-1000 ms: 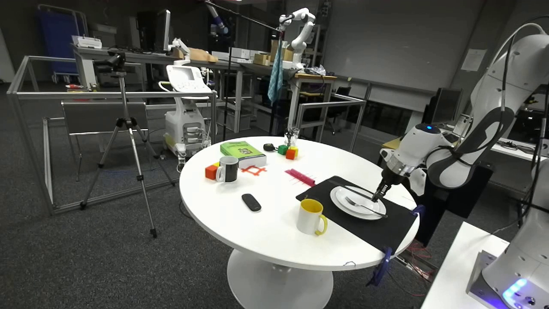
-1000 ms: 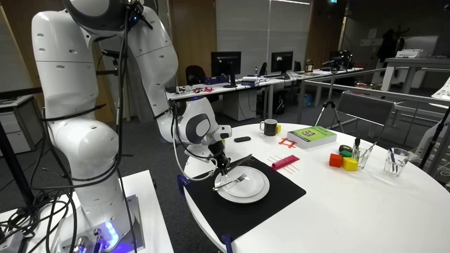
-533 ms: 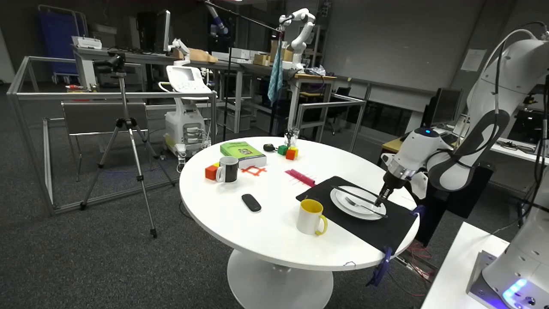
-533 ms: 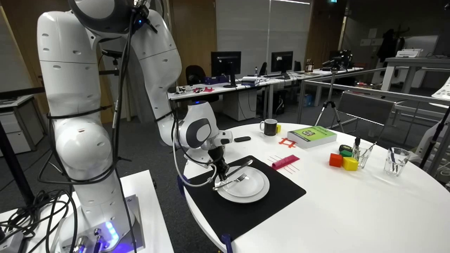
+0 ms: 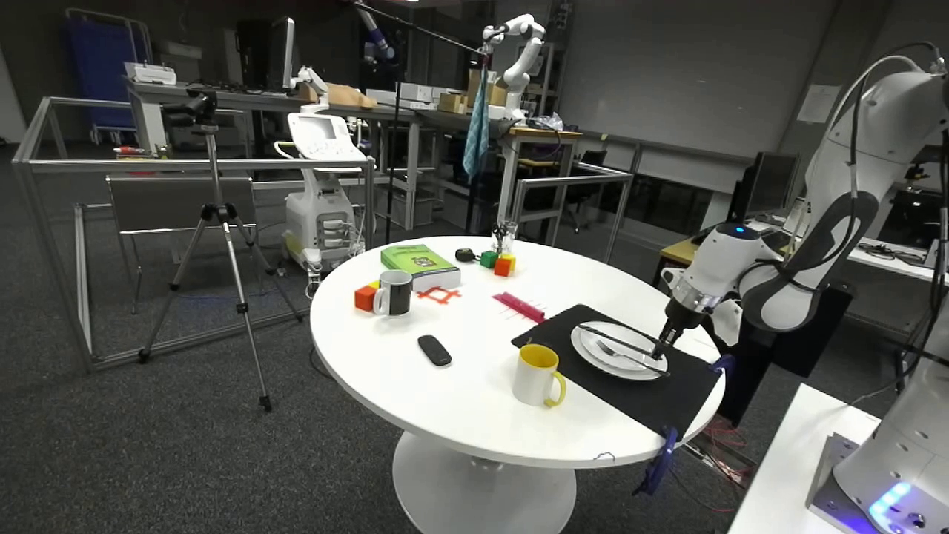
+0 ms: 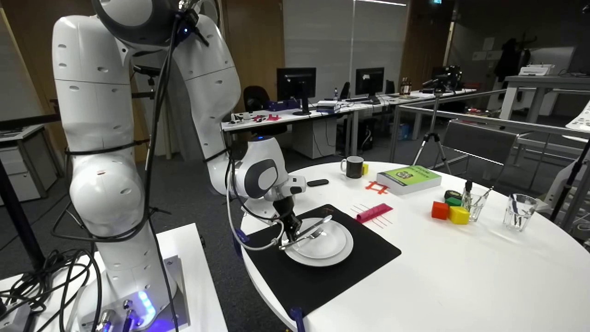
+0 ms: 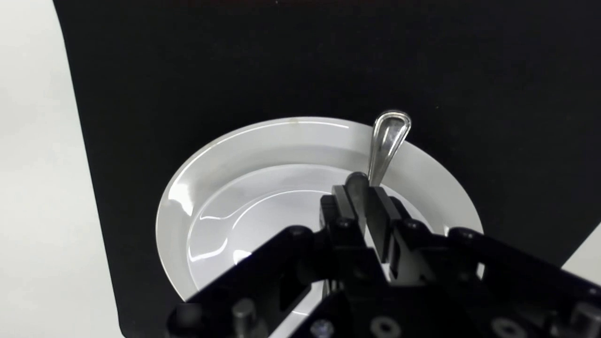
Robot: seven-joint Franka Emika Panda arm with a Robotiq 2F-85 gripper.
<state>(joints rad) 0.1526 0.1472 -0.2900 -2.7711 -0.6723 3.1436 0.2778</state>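
Note:
My gripper [image 7: 359,193] is shut on a knife; the rounded end of its handle [image 7: 357,182] shows between the pads in the wrist view. The knife [image 6: 317,224] slants over the plates in both exterior views. Whether it touches them I cannot tell. Two white plates, the smaller stacked inside the larger plate [image 5: 586,354], lie on a black placemat [image 6: 286,281]. A silver fork [image 6: 302,240] rests across the plates, just below the gripper [image 6: 293,236] in that exterior view. In the wrist view the fork's handle [image 7: 389,136] overhangs the rim beside the fingertips.
A white mug with yellow inside [image 5: 530,378] stands beside the placemat. Farther off are a black remote-like object [image 5: 434,350], a black mug [image 5: 399,293], a green book [image 6: 409,177], a pink item [image 6: 374,212], blocks and glasses [image 6: 519,213]. Blue clamps [image 5: 658,463] grip the table edge.
The gripper has come down slightly toward the plates with the knife in it, and the knife's far end now sits lower. The fork and plates have not moved.

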